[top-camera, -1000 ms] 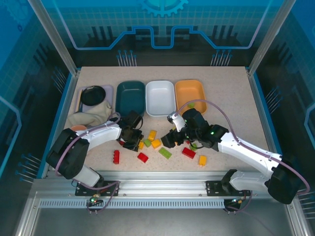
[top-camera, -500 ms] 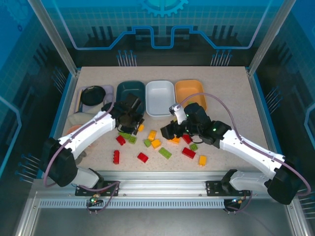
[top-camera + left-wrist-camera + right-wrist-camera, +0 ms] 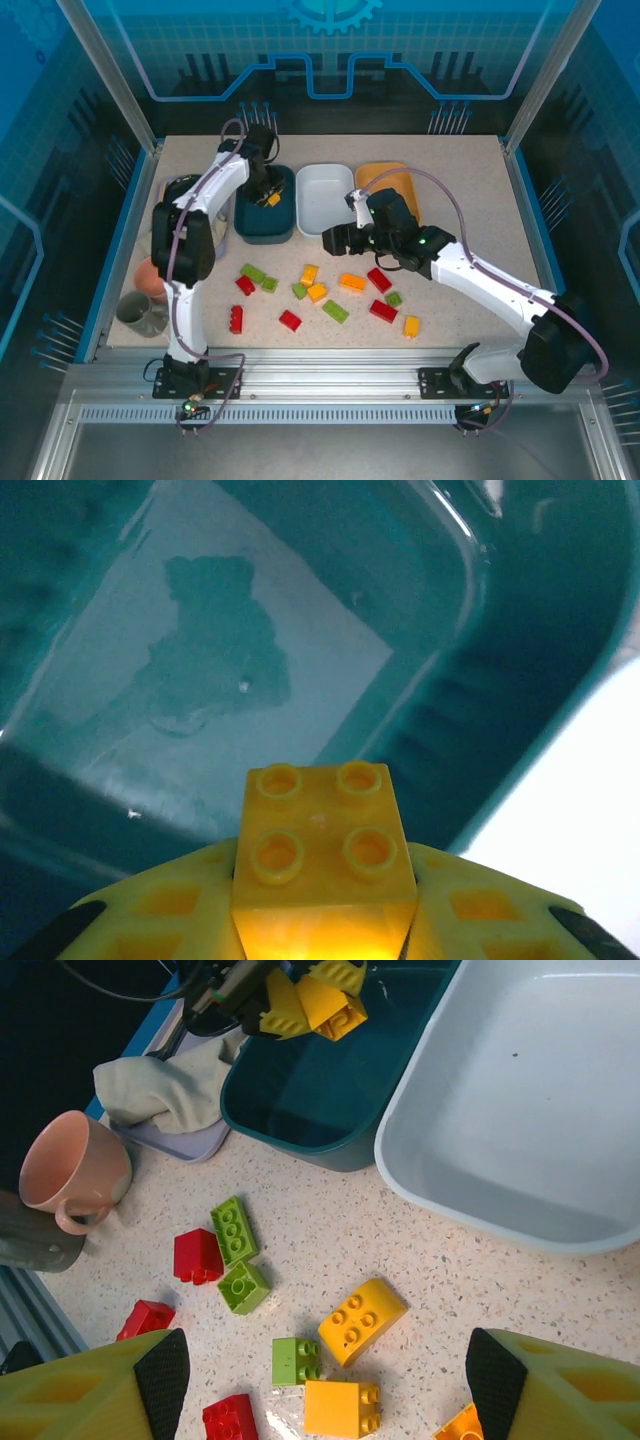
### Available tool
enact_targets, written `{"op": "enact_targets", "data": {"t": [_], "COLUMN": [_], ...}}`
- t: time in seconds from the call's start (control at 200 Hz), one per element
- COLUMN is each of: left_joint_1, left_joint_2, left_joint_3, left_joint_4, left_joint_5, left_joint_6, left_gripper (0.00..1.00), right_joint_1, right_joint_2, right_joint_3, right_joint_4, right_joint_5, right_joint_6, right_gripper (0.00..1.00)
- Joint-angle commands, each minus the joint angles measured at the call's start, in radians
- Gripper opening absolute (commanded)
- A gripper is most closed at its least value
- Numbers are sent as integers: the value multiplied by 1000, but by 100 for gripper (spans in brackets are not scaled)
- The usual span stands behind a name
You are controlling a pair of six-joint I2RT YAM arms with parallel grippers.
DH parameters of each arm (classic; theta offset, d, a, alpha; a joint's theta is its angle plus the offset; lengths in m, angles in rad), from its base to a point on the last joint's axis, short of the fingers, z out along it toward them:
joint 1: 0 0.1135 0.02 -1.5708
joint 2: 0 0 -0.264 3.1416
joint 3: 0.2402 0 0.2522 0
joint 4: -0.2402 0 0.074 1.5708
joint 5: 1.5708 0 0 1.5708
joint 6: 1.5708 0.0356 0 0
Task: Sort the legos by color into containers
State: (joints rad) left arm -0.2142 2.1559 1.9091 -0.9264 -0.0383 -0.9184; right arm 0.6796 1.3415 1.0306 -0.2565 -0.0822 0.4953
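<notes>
Currently, left gripper [image 3: 266,193] clamped on yellow brick [image 3: 322,850] above dark teal tray [image 3: 262,224], right gripper [image 3: 335,241] agape and empty over loose legos [image 3: 362,1320] near white tray [image 3: 325,205], cloth [image 3: 160,1090] and pink cup [image 3: 70,1170] left of the teal tray.

Overhead view spans the table [image 3: 462,160]; wrist views (close, downward) share teal tray [image 3: 300,1100].

Three trays: teal tray [image 3: 262,226], white tray [image 3: 325,200], orange tray [image 3: 382,178]. Fifteen bricks: five red bricks [image 3: 290,320], five green bricks [image 3: 335,311], five yellow-orange bricks [image 3: 318,292], one clamped in the left gripper [image 3: 266,193]. Two cups: pink cup [image 3: 72,1172], grey cup [image 3: 140,312].
</notes>
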Motion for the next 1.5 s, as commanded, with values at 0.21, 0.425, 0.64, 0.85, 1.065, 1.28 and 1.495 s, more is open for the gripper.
{"op": "enact_targets", "data": {"t": [0.21,0.425,0.64,0.85,1.065,1.28,1.495], "left_joint_1": [24,19,-28,-126,-267,-283,-301], "left_joint_2": [158,122,-146,-468,-702,-824,-887], "left_joint_3": [119,140,-26,-402,-672,-816,-842], "left_joint_4": [-91,-101,5,207,286,305,300], "left_joint_5": [-3,24,80,246,249,232,197], "left_joint_6": [110,142,168,174,110,48,34], "left_gripper": [48,70,77,99,99,99,99], "right_joint_1": [-21,-42,-85,-136,-160,-161,-161], "right_joint_2": [50,38,28,164,278,348,407], "right_joint_3": [39,33,-26,-1,26,39,66], "right_joint_4": [-80,-356,-491,-583,-585,-558,-514], "right_joint_5": [21,172,169,113,62,84,112], "right_joint_6": [37,-36,-231,-347,-364,-363,-360], "right_gripper": [75,74,74,76,73,69,54]}}
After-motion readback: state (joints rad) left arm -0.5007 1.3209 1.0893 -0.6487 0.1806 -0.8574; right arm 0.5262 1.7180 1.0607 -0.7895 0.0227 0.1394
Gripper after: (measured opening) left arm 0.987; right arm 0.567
